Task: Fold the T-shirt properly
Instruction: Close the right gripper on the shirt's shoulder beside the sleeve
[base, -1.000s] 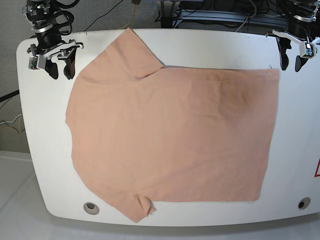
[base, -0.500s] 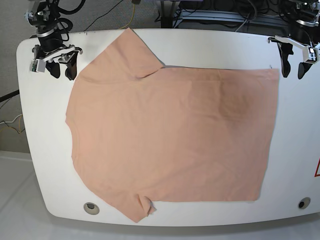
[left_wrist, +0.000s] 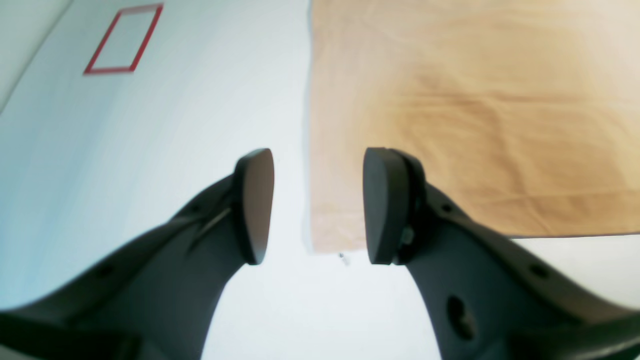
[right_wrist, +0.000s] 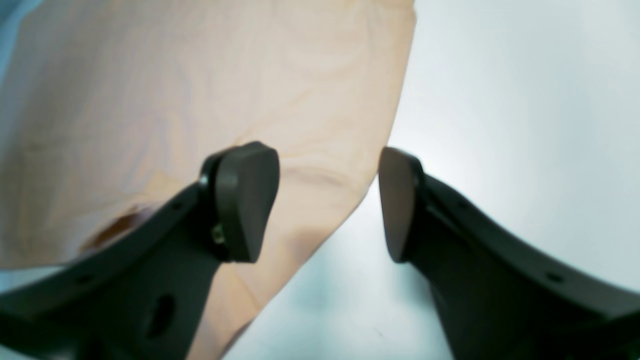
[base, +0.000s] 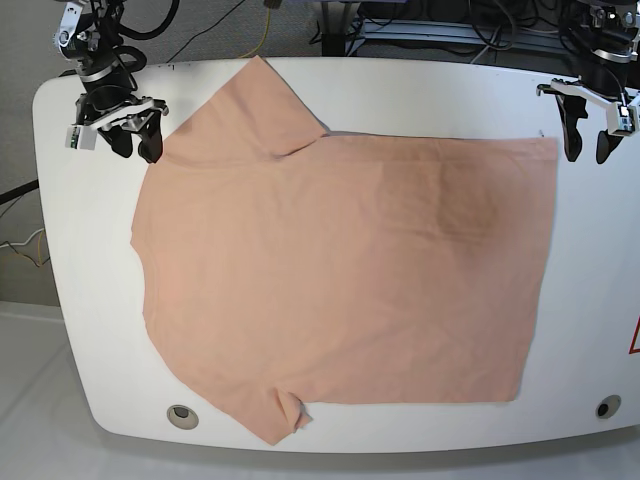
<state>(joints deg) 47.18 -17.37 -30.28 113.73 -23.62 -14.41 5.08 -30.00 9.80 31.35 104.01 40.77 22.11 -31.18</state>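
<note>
1. On the base view I see the T-shirt (base: 340, 270) lying flat across most of the white worktop (base: 420, 95), collar end toward that view's left and hem toward its right. One sleeve points to the far edge near the upper left, the other to the near edge at the lower left. My right end effector (base: 137, 140) hangs at the upper left, just beside the shoulder edge of the cloth, fingers spread and holding nothing. My left end effector (base: 587, 145) hangs at the upper right, just past the far hem corner, also parted and empty. Two round holes sit in the worktop near its front edge, one at the left (base: 182, 416) and one at the right (base: 607, 407).

2. From the left wrist view I look down between two dark fingers (left_wrist: 255, 205) of the left end effector (left_wrist: 315, 205), which stand well apart with bare gap between them. The corner of the T-shirt (left_wrist: 450, 115) sits right under that gap, its side edge running up the middle of the picture. A red outlined rectangle (left_wrist: 123, 40) marks the worktop (left_wrist: 175, 110) at the upper left.

3. From the right wrist view the right end effector (right_wrist: 327, 200) stands wide, nothing gripped. The T-shirt (right_wrist: 200, 100) fills the left part, its edge passing beneath the gap; whether either finger (right_wrist: 245, 200) touches the cloth I cannot tell. Bare worktop (right_wrist: 525, 125) lies to the right.
</note>
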